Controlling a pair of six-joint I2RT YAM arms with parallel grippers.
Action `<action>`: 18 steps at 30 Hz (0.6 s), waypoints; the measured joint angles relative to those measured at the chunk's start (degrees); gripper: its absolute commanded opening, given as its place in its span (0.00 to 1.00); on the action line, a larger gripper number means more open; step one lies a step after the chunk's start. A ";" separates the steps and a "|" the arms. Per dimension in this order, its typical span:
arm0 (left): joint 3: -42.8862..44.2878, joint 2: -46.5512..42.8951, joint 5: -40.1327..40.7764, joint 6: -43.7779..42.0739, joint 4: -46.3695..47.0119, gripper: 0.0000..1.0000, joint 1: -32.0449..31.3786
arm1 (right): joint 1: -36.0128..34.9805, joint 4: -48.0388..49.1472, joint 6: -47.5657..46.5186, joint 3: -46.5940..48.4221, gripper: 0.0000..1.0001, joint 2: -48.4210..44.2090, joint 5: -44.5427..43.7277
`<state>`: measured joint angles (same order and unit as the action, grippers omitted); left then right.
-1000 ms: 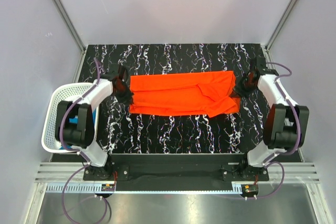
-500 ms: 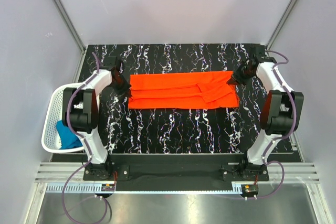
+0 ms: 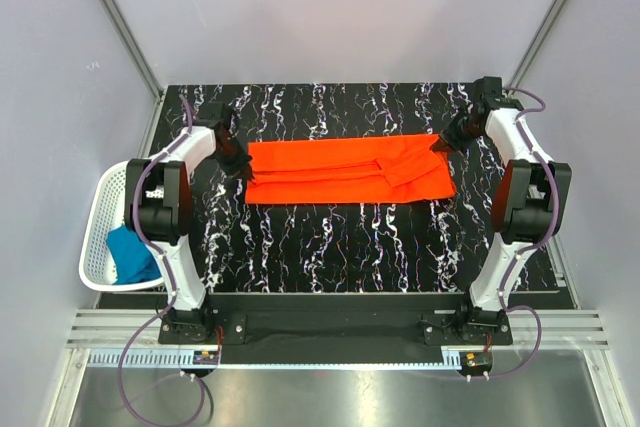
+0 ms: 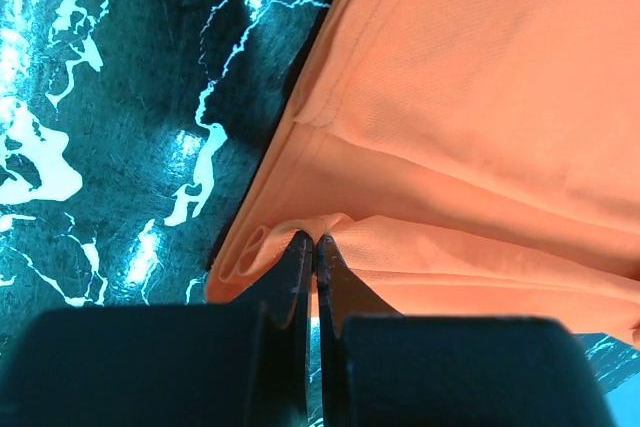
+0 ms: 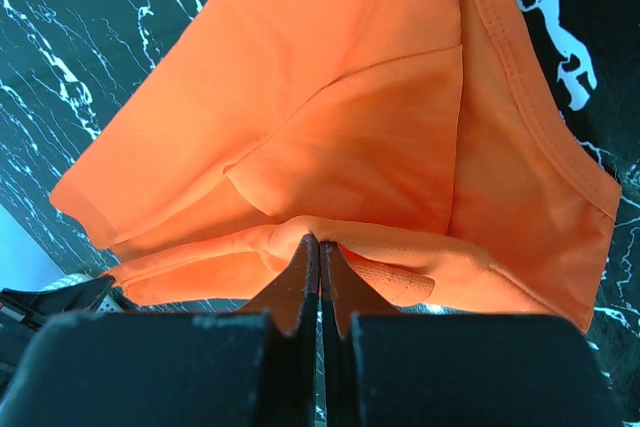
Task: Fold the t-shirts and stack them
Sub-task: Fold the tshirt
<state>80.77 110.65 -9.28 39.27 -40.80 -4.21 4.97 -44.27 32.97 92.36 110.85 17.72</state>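
We see the orange-red t-shirt (image 3: 345, 172) lying flat on the black, white-veined table (image 3: 340, 247). It is folded into a long band that runs left to right across the middle of the table, a little toward the far side. Several lengthwise folds show along the band, and a sleeve flap lies folded over its right part.

At the left end of the band we find the left gripper (image 3: 238, 169). In the left wrist view its fingers (image 4: 292, 282) are pressed together on a small pucker of orange cloth at the shirt's edge. Beside that pinch, the stacked layers of the fold curl open in small loops, with bare table to their left.

At the far right corner of the band sits the right gripper (image 3: 442, 144). In the right wrist view its fingers (image 5: 300, 277) are likewise closed tight on a ridge of the same cloth. The shirt spreads away from them in smooth folded panels, with a stitched hem along the right side. Both arms reach in from the sides, each one bent over its own end of the shirt.

Off the table's left edge stands a white mesh basket (image 3: 97, 232). In its near end we see the teal t-shirt (image 3: 130, 254) lying crumpled, well apart from the orange one.
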 measured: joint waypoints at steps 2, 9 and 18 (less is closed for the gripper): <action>0.00 0.42 0.00 -0.02 -0.13 0.00 0.07 | 0.00 -0.20 0.00 0.11 0.00 0.07 0.00; 0.42 1.95 -0.07 -0.02 -0.33 0.00 1.25 | 0.00 -0.52 -0.04 2.32 0.00 2.86 1.55; 1.77 3.06 -0.44 -0.02 -0.26 0.00 1.70 | 0.09 -0.61 -0.24 5.25 0.02 6.99 2.58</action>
<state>82.54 113.71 -9.72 39.24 -41.06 -2.50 5.06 -44.88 32.73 97.60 117.84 20.29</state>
